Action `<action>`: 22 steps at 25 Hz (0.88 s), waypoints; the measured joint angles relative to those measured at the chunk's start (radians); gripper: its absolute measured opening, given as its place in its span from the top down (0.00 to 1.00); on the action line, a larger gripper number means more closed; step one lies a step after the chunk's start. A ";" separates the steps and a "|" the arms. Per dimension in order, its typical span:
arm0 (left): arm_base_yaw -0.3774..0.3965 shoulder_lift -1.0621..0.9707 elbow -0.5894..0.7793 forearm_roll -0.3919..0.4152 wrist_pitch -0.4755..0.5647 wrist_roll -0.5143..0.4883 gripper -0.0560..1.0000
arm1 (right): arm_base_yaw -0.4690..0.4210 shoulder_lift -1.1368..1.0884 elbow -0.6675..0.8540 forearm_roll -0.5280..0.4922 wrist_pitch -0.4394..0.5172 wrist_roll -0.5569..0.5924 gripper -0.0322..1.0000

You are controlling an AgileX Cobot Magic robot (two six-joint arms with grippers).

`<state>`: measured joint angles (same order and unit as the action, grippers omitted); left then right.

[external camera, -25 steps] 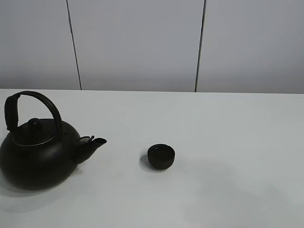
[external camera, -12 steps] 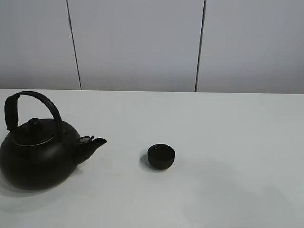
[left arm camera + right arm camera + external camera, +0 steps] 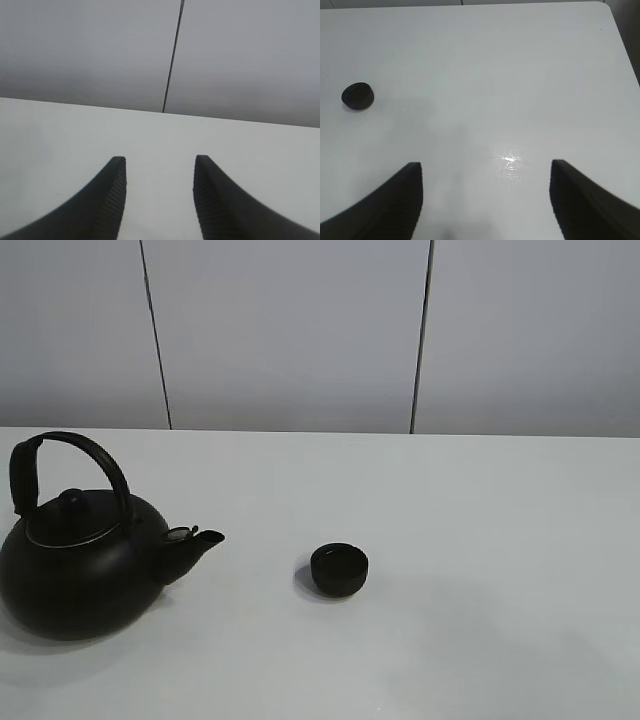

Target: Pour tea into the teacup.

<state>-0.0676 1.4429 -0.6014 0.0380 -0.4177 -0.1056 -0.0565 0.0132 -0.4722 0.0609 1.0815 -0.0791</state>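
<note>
**A:** Teacup point(image 3: 339, 569) first: we see a small, round, black, handleless bowl sitting upright on the white table point(image 3: 500, 540), near the middle of the overhead view. To its left, apart from it, stands a big round black kettle point(image 3: 80, 565) with an arched handle point(image 3: 75, 455) and a knobbed lid; its short spout point(image 3: 200, 540) points toward the cup.

**B:** How do we expect these to handle?

**A:** We judge the kettle heavy and rigid, likely heavier still if full, so we would take it by the top of the arched handle, where it can swing into a pour. The cup looks light, hard and easy to nudge; we would leave it standing.

**B:** And the grippers?

**A:** Neither shows in the overhead view. The left gripper point(image 3: 159, 192) has its ribbed jaws parted with only bare table between them. The right gripper point(image 3: 486, 197) is spread wider, also empty, with the teacup point(image 3: 357, 96) well away from it. No tea is visible anywhere.
</note>
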 joint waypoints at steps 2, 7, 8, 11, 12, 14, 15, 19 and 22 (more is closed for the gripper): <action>-0.008 -0.069 -0.085 0.000 0.185 -0.027 0.65 | 0.000 0.000 0.000 0.000 0.000 0.000 0.49; 0.015 -0.197 -0.276 0.000 0.614 -0.031 0.65 | 0.000 0.000 0.000 0.000 0.000 0.000 0.49; 0.036 -0.218 -0.304 0.000 0.681 -0.022 0.65 | 0.000 0.000 0.000 0.000 0.000 0.000 0.49; 0.111 -0.271 -0.363 -0.001 0.815 0.034 0.65 | 0.000 0.000 0.000 0.000 0.000 0.000 0.49; 0.140 -0.285 -0.374 -0.001 0.842 0.052 0.65 | 0.000 0.000 0.000 0.000 0.000 0.000 0.49; 0.216 -0.312 -0.392 -0.001 0.897 0.094 0.65 | 0.000 0.000 0.000 0.000 0.000 0.000 0.49; 0.252 -0.326 -0.400 -0.004 0.924 0.106 0.65 | 0.000 0.000 0.000 0.000 0.000 0.000 0.49; 0.328 -0.422 -0.424 -0.038 1.015 0.165 0.65 | 0.000 0.000 0.000 0.000 0.000 0.000 0.49; 0.328 -0.532 -0.471 -0.052 1.083 0.189 0.65 | 0.000 0.000 0.000 0.000 0.000 0.000 0.49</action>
<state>0.2608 0.9105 -1.0723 -0.0138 0.6652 0.0832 -0.0565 0.0132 -0.4722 0.0609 1.0815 -0.0791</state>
